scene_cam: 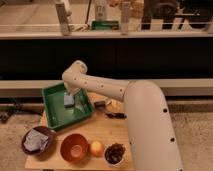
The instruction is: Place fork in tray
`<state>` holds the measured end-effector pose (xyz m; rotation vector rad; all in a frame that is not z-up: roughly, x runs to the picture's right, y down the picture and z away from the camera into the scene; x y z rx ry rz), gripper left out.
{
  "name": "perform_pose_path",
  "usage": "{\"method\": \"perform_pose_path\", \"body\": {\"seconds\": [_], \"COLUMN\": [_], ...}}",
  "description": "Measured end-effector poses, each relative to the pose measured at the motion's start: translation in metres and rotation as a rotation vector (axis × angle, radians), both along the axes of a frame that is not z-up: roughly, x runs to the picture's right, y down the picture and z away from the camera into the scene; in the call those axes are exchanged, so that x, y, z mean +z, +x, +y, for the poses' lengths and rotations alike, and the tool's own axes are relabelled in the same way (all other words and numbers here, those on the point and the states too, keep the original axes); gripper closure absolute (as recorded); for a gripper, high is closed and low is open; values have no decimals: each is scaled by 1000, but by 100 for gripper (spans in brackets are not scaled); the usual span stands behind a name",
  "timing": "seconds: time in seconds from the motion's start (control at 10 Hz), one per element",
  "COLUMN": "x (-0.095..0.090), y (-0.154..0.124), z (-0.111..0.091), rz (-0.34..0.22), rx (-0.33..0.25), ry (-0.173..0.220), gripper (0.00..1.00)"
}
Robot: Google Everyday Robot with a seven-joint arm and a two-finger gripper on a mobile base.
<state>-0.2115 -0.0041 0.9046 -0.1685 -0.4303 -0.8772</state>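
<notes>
The bright green tray point(57, 117) sits at the back left of the wooden table. My white arm reaches from the right and bends down over it, and my gripper point(69, 101) hangs inside the tray, low over its middle. A pale object shows at the gripper's tip. I cannot make out the fork as a separate thing.
A dark bowl with crumpled grey material point(37, 140) stands front left. An orange bowl point(74, 147), an orange fruit point(96, 148) and a small bowl of dark pieces point(115, 153) line the front. Small dark items point(114, 115) lie right of the tray. A counter wall stands behind.
</notes>
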Motion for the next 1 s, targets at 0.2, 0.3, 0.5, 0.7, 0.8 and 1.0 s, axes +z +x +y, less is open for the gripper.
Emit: {"method": "perform_pose_path", "body": {"seconds": [0.2,0.3,0.5,0.7,0.8,1.0], "x": [0,-1,-3,-3,-2,-1], "y": [1,5,31,43,42,41], "z": [-1,-3,-10,-12,-13,-13], "rz": [8,19,51,61,60,54], "rx": [4,16,55,77,83,88], "ry": [6,13,27,29,26,18], "gripper": [72,64,44,25,21,20]}}
